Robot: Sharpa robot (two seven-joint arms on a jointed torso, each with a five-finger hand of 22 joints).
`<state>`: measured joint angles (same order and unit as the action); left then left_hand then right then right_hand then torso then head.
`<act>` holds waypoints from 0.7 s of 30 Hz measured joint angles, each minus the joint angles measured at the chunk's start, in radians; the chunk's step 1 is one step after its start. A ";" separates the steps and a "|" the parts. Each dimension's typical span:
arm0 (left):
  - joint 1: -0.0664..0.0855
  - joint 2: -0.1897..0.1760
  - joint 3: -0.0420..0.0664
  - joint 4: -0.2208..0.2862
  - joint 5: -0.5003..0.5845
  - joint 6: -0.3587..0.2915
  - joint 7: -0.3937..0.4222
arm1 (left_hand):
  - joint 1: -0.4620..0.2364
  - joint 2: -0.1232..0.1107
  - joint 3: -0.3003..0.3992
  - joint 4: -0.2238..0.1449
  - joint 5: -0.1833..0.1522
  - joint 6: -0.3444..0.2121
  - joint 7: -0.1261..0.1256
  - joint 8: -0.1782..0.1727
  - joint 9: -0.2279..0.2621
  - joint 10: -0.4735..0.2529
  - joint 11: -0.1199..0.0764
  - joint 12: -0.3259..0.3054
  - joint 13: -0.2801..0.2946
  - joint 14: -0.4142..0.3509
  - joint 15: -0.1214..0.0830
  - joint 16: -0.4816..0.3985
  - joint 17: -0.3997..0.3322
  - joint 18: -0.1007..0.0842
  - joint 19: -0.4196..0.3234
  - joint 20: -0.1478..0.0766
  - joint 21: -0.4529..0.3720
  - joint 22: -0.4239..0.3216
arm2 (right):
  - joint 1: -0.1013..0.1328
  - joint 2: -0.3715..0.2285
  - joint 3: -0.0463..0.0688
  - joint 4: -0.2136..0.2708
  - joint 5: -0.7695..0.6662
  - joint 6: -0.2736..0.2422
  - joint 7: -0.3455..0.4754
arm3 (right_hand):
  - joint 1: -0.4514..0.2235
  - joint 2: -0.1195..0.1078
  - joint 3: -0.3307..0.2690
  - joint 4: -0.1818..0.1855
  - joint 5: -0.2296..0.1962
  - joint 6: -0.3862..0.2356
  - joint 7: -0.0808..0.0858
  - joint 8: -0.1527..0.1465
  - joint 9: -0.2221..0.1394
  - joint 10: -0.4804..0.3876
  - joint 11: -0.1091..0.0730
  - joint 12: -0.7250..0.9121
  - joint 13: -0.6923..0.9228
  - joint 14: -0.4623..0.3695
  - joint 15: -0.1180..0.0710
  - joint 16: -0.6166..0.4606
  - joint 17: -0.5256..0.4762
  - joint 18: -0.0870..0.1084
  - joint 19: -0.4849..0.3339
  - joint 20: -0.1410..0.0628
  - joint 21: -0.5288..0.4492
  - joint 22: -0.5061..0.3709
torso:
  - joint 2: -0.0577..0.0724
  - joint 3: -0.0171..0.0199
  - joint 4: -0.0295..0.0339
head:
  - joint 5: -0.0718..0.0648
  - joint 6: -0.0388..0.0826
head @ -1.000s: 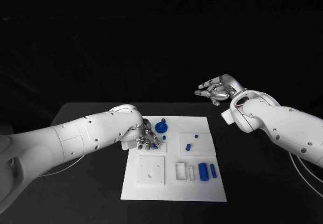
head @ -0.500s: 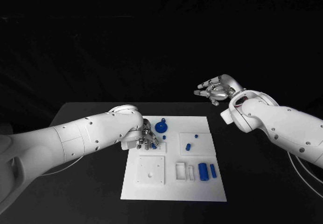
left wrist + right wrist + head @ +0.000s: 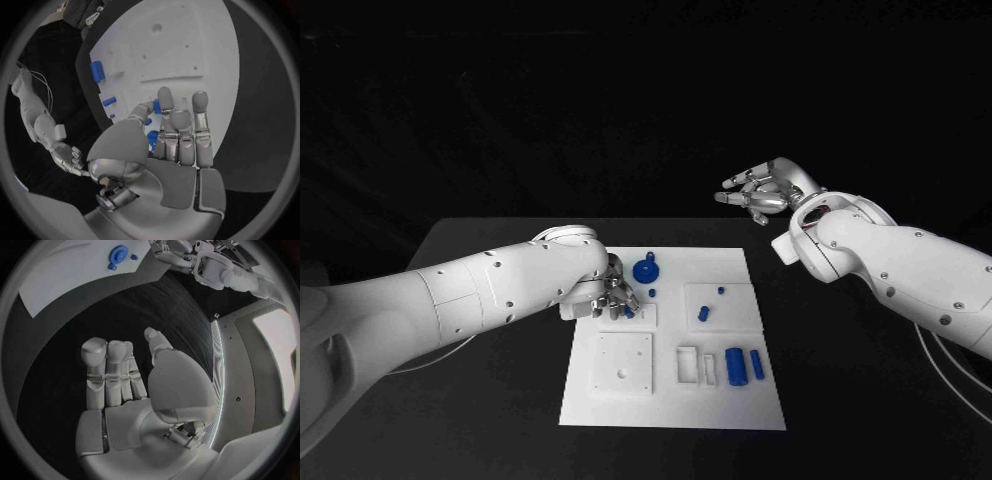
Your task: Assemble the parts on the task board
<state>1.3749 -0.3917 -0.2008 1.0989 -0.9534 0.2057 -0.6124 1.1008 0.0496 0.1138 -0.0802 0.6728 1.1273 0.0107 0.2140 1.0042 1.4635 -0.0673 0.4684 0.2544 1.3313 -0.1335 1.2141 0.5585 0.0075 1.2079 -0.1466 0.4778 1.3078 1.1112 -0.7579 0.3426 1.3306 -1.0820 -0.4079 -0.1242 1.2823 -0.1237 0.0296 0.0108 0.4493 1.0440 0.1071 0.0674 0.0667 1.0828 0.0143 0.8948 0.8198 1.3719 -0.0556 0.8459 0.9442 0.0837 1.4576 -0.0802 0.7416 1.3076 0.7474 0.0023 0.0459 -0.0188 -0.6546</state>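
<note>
— White rectangular task board (image 3: pixel 675 410): lay flat in the middle of the black table (image 3: pixel 862 400), with its far edge close to the table's far edge. And round its edges?

— Bare black table along the right side and the near side. Crossed on the left side by the left arm, reaching in over the board's far left corner.

— Left hand (image 3: pixel 615 297)?

— Rested low on the far left part of the board, fingers pointing down at it. Pinched a small blue part (image 3: pixel 156 106) between thumb and a finger, other fingers stretched out side by side. Sat just beside a round blue knobbed part (image 3: pixel 645 270), apart from it.

— Right hand (image 3: pixel 759 192)?

— Hung high, beyond the table's far edge and to the right, well apart from the board. Held nothing: fingers loosely curled and close together, thumb bent in toward them.

— Open room on the board?

— Plenty across the near strip and the far right corner. Near the middle of the right half, two little blue pieces (image 3: pixel 704 314). Nearer the robot, a thick blue cylinder (image 3: pixel 734 367) and a thin blue rod (image 3: pixel 757 365) lying side by side, just right of a narrow white slot block (image 3: pixel 688 365). On the near left, a square white plate (image 3: pixel 625 362) with small holes.

— Surroundings?

— Dark beyond the table; could not tell more.
</note>
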 measured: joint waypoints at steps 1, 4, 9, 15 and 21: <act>0.000 0.000 -0.001 -0.001 0.000 0.000 0.000 | 0.000 0.000 0.000 0.000 0.000 0.000 0.000 0.000 0.000 0.000 0.000 0.000 0.000 0.000 0.000 0.000 0.000 0.000 0.000 0.000 0.000 0.000 | 0.000 0.000 0.000 0.000 0.000 0.000 0.000 | 0.000 0.000 0.000 0.000 0.000 0.000 0.000 0.000 0.000 0.000 0.000 0.000 0.000 0.000 0.000 0.000 0.000 0.000 0.000 0.000 0.000 0.000 | 0.000 0.0000 0.0000 | 0.000 0.000; 0.001 0.000 -0.003 -0.002 -0.001 0.001 0.002 | 0.001 0.001 0.000 0.000 0.000 0.000 0.000 0.000 -0.003 0.000 0.000 0.000 0.000 0.000 0.000 0.000 0.000 0.000 0.000 0.000 0.000 0.000 | 0.000 0.000 0.000 0.000 0.000 0.000 0.000 | -0.004 0.004 0.000 0.000 0.000 0.000 0.000 0.000 0.000 0.000 0.000 0.000 -0.001 0.000 0.000 0.000 -0.001 0.000 0.000 0.000 0.000 0.000 | 0.000 0.0000 0.0001 | 0.001 -0.001; -0.002 -0.001 -0.007 -0.003 -0.002 0.003 0.002 | 0.001 0.001 -0.002 -0.003 0.000 0.002 0.001 0.000 -0.002 0.000 0.000 0.000 -0.001 0.000 0.000 0.000 0.000 0.000 0.000 0.000 0.000 0.000 | 0.000 0.001 0.000 0.000 0.000 0.000 0.000 | -0.004 0.004 0.000 0.000 0.000 0.000 0.000 0.000 0.000 0.000 0.000 0.000 -0.001 0.000 0.000 0.000 -0.001 0.000 0.000 0.000 0.000 0.000 | -0.001 0.0001 0.0001 | 0.001 -0.002; -0.002 -0.001 -0.007 -0.003 -0.003 0.003 0.004 | 0.002 0.002 -0.002 -0.003 0.002 0.002 0.001 -0.002 -0.002 0.002 0.001 0.000 -0.001 0.000 0.000 0.000 0.000 0.000 0.000 0.000 0.000 0.000 | 0.000 0.002 0.000 0.000 -0.001 0.000 0.000 | -0.004 0.004 0.000 0.000 0.000 0.000 0.000 0.000 0.000 0.000 0.000 0.000 -0.001 0.000 0.000 0.000 -0.001 0.000 0.000 0.000 0.000 0.000 | -0.001 0.0000 0.0002 | 0.001 -0.002; -0.002 -0.002 -0.007 -0.004 -0.003 0.005 0.006 | 0.002 0.002 -0.002 -0.003 0.002 0.002 0.001 -0.002 -0.002 0.002 0.002 0.000 -0.001 0.000 0.000 0.000 0.000 0.000 0.000 0.000 0.000 0.000 | 0.000 0.002 0.000 0.001 -0.001 0.000 0.000 | -0.004 0.004 0.000 0.000 0.000 0.000 0.000 0.000 0.000 0.000 0.000 0.000 -0.001 0.000 0.000 0.000 -0.001 0.000 0.000 0.000 0.000 0.000 | -0.001 0.0000 0.0003 | 0.000 -0.002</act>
<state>1.3733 -0.3933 -0.2081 1.0951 -0.9563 0.2102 -0.6060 1.1033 0.0521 0.1115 -0.0835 0.6750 1.1292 0.0121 0.2118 1.0020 1.4651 -0.0658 0.4684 0.2531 1.3313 -0.1332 1.2142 0.5583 0.0075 1.2078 -0.1466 0.4778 1.3075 1.1113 -0.7564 0.3425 1.3312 -1.0829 -0.4074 -0.1244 1.2783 -0.1197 0.0296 0.0109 0.4493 1.0441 0.1071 0.0674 0.0667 1.0828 0.0143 0.8945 0.8186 1.3719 -0.0556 0.8459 0.9432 0.0837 1.4576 -0.0802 0.7416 1.3075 0.7462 0.0023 0.0462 -0.0185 -0.6562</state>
